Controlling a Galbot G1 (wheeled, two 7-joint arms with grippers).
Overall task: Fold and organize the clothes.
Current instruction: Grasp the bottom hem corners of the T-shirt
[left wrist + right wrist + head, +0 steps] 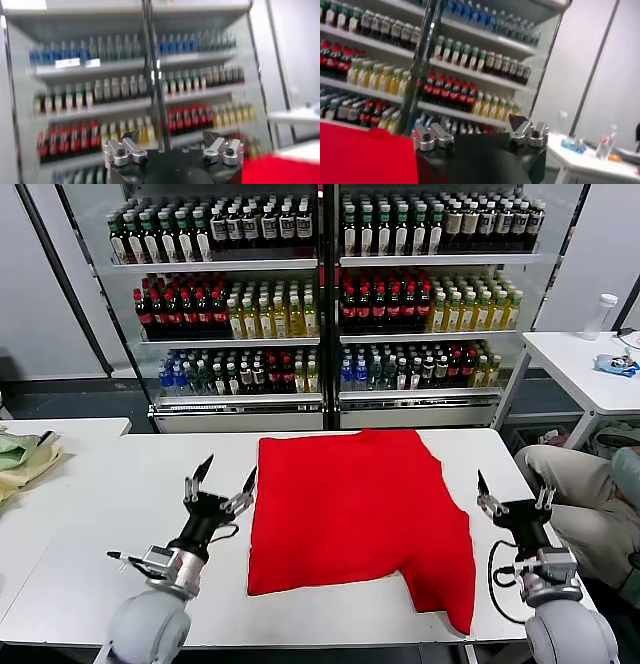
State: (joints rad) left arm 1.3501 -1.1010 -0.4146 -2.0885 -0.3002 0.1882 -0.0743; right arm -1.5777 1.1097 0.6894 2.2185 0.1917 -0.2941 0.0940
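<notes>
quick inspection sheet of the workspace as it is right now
surface: white table, mostly bare around the shirt
job's things: red T-shirt spread flat, one sleeve reaching the near edge on the robot's right
clutter: pale green-and-yellow cloth pile on the far left table
grippers: left gripper open, raised beside the shirt's left edge; right gripper open, raised right of the shirt; both hold nothing
cables: black cable looped at the right wrist
surroundings: bottle shelves behind; seated person at right

A white counter [120,484] fills the near scene. Behind it, glass-fronted shelves [325,262] hold rows of bottled drinks [230,309]. A pale green-and-yellow cloth pile [22,456] lies far left. A seated person's legs [580,484] show at right.
</notes>
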